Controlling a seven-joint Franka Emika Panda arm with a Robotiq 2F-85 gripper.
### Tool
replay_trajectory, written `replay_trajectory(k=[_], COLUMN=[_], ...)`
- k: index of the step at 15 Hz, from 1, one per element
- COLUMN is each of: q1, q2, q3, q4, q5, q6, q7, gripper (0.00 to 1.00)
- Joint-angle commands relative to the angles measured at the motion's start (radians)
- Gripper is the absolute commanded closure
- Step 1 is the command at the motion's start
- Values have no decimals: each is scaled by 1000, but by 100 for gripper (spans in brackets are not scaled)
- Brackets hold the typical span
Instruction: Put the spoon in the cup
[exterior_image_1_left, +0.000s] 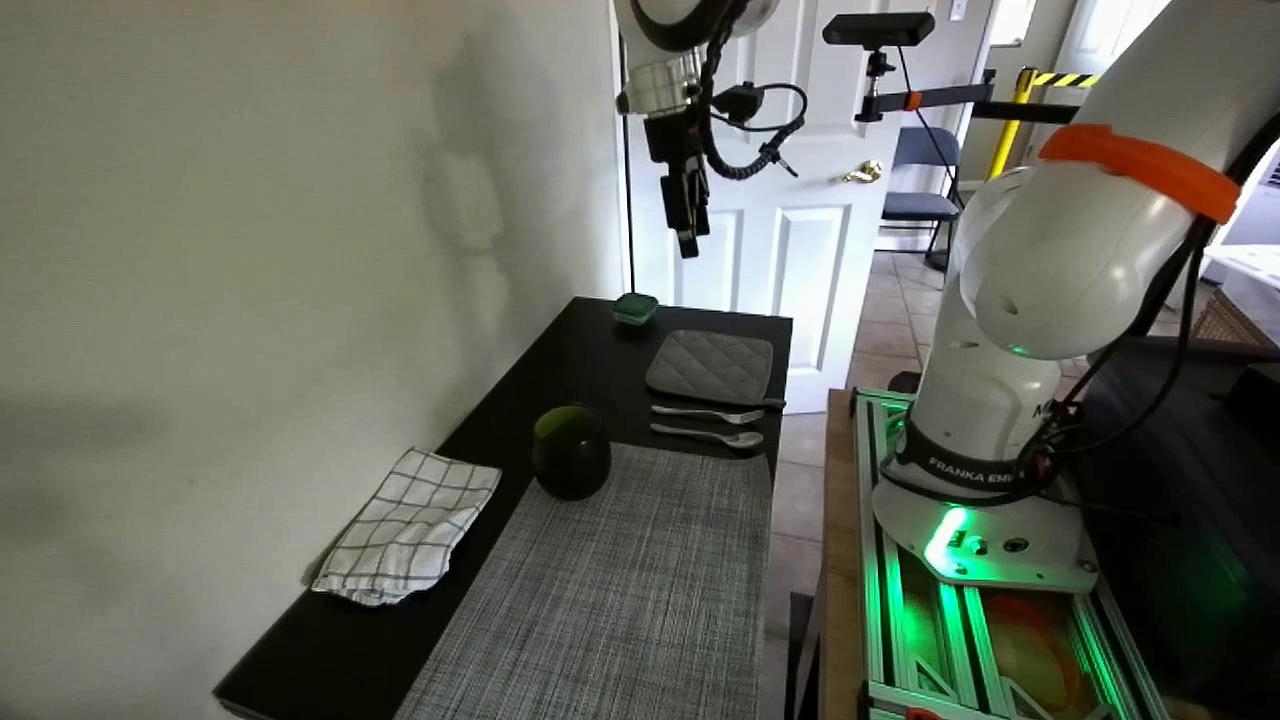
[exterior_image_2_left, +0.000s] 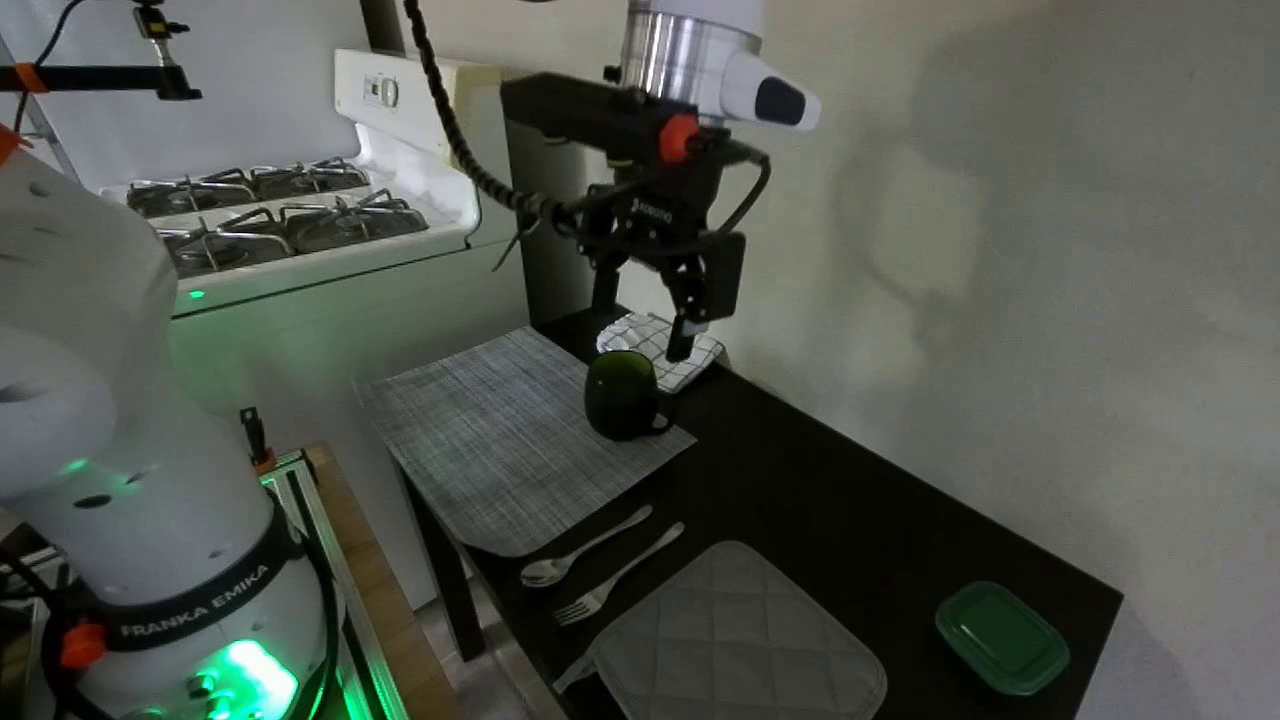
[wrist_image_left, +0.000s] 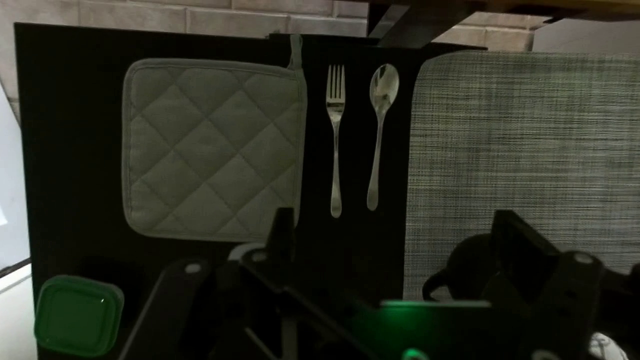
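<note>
The spoon is a slim metal utensil lying flat on the black table, between the fork and the placemat. It also shows in an exterior view and in the wrist view. The dark green cup stands upright on a corner of the placemat. Its handle shows in an exterior view. In the wrist view the cup is partly hidden behind a finger. My gripper is open and empty, high above the table, pointing down. It also shows in both exterior views.
A fork lies beside the spoon. Past it lies a grey quilted pot holder. A green lidded container sits at the table's far corner. A checked cloth lies by the wall. A grey placemat covers the other end.
</note>
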Motion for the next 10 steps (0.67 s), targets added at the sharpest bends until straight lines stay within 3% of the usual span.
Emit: replay_trajectory(k=[1, 4, 5, 6, 8, 9, 10], q1=[-16, -16, 5, 7, 17, -1, 1], q2=[-67, -25, 73, 84, 133, 70, 90], q3=[-1, 14, 12, 20, 33, 26, 29], q4=[-216, -329, -251, -276, -273, -270, -264], q5=[-9, -16, 12, 11, 15, 7, 7], q6=[251, 487, 519, 571, 619, 562, 570], q7=[38, 58, 43, 51, 52, 33, 34], gripper=[0, 0, 0, 0, 0, 0, 0])
